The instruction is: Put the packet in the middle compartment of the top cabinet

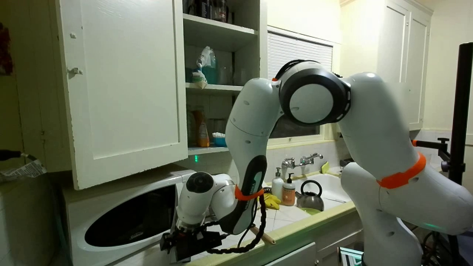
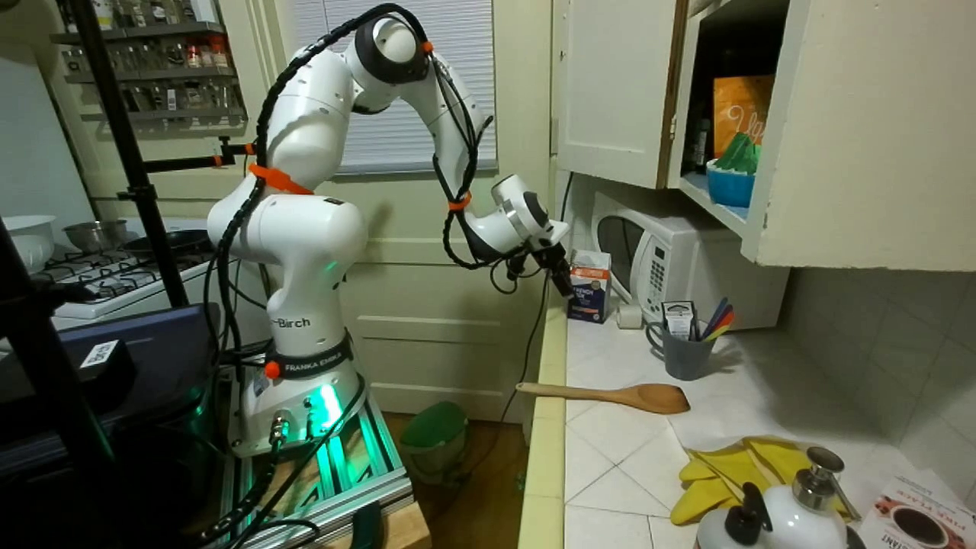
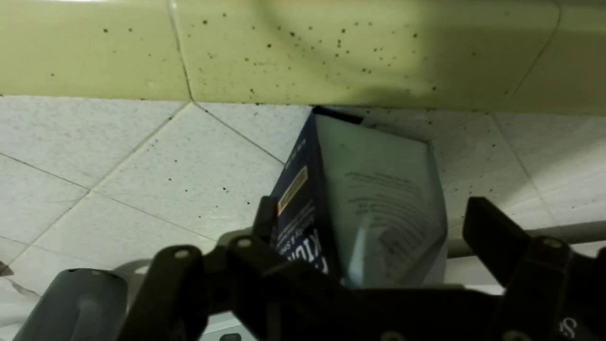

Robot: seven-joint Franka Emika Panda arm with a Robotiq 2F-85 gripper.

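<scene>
The packet (image 2: 589,288) is a dark blue, orange and white bag standing upright on the tiled counter beside the microwave. In the wrist view the packet (image 3: 378,189) lies between the fingers, its pale side facing the camera. My gripper (image 3: 371,208) is open around it; the left finger is close against its dark side, and a gap shows at the right finger. The gripper also shows in both exterior views (image 1: 177,249) (image 2: 563,282). The top cabinet (image 1: 263,48) is open; its middle compartment, above the middle shelf (image 1: 221,88), holds a plastic bag and a teal bottle.
The open cabinet door (image 1: 127,85) hangs above the microwave (image 2: 686,252). A white roll (image 2: 629,316), a grey mug (image 2: 686,354) with pens, a wooden spoon (image 2: 610,395) and yellow gloves (image 2: 740,469) lie along the counter. Soap bottles (image 1: 288,192) and a kettle (image 1: 311,199) stand near the sink.
</scene>
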